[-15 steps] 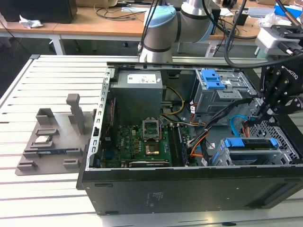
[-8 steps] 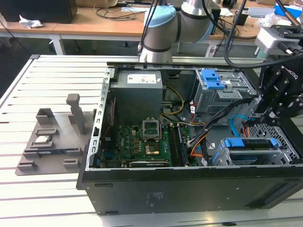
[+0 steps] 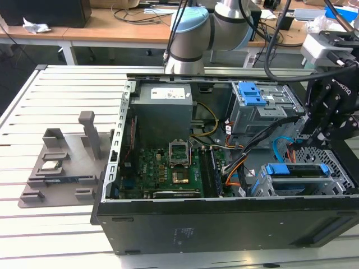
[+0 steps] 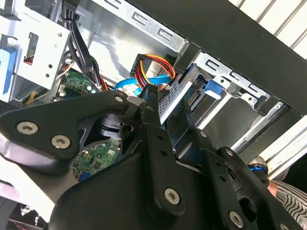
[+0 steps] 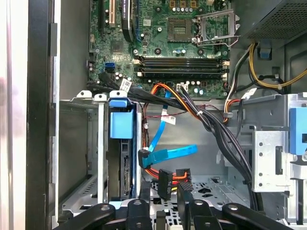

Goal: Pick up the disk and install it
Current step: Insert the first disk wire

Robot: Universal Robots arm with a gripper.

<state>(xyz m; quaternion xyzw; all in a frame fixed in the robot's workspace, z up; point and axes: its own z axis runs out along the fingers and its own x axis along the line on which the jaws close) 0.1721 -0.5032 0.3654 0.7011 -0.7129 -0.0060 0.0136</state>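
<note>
The disk (image 3: 293,170) sits on edge inside the grey metal bay at the case's front corner, on the exterior view's right, with its blue carrier frame facing up. The first wrist view has the disk (image 5: 120,125) in that bay, blue tab on top and dark body below. My black gripper (image 3: 317,136) hangs just above and behind the bay, apart from the disk. In both wrist views the gripper (image 5: 165,211) (image 4: 168,103) is open with nothing between its fingers; orange and blue cables lie beyond them.
The open black computer case (image 3: 224,224) lies on a slatted white table (image 3: 56,89). Inside are the green motherboard (image 3: 168,168), power supply (image 3: 165,106), a second grey cage with a blue latch (image 3: 251,93) and cable bundles (image 5: 211,120). A grey fixture (image 3: 61,168) holding a small chip stands on the exterior view's left.
</note>
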